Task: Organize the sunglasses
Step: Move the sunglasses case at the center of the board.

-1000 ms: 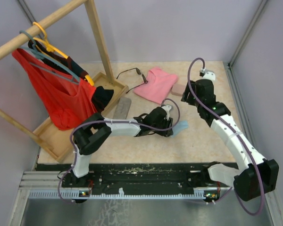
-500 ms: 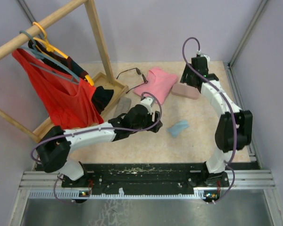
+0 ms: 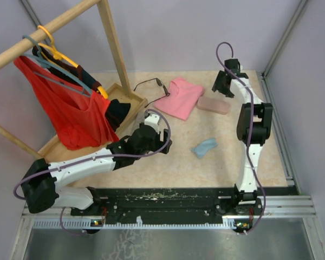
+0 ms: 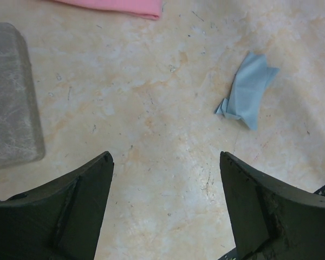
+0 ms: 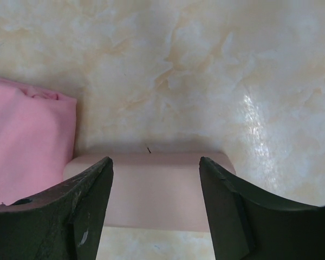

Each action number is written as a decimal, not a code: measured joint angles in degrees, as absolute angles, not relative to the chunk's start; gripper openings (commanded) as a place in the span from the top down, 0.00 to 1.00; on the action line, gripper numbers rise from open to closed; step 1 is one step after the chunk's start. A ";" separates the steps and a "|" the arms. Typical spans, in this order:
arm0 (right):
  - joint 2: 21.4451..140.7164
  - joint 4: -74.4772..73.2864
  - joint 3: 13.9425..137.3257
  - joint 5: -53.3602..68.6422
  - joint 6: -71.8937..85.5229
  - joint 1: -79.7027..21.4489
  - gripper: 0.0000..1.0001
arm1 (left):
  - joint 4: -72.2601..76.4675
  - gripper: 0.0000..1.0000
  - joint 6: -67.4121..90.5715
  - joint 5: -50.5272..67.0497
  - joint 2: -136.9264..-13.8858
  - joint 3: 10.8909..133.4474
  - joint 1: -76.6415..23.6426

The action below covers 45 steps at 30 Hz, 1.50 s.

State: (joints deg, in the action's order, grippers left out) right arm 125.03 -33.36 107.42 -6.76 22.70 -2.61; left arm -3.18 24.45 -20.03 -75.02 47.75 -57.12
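Little looks done: one pair of sunglasses (image 3: 151, 83) lies loose near the far edge of the counter (image 3: 233, 141), just beside the pink cloth (image 3: 180, 97), outside any case; no second pair shows. The pink case (image 5: 151, 189) and grey case (image 4: 11, 97) look shut, contents hidden. The right pincer (image 5: 154, 173) hangs open and empty over the pink case; the left pincer (image 4: 165, 173) gapes empty between grey case and light-blue cloth (image 4: 248, 92)

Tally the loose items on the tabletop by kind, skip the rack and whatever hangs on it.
sunglasses: 1 pair in view
cases: 2, the pink case and the grey case
light-blue cloth: 1
pink fabric: 1
Total: 5
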 measured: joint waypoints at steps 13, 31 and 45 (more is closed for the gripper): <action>135.39 -39.59 117.54 4.34 22.22 0.95 0.35 | -5.78 0.15 23.90 -22.50 -73.43 47.72 -57.10; 114.65 -26.09 80.34 13.50 24.34 0.56 0.35 | -6.46 0.15 23.88 -21.61 -73.80 47.72 -57.10; 99.18 -24.51 70.15 9.54 12.16 -7.14 0.29 | -6.50 0.14 23.94 -21.56 -74.26 47.55 -56.84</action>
State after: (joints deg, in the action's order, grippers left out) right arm 99.18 -24.51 70.15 9.54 12.16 -7.14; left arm -6.50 23.94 -21.56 -74.26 47.55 -56.84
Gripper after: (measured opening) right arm 0.699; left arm 0.856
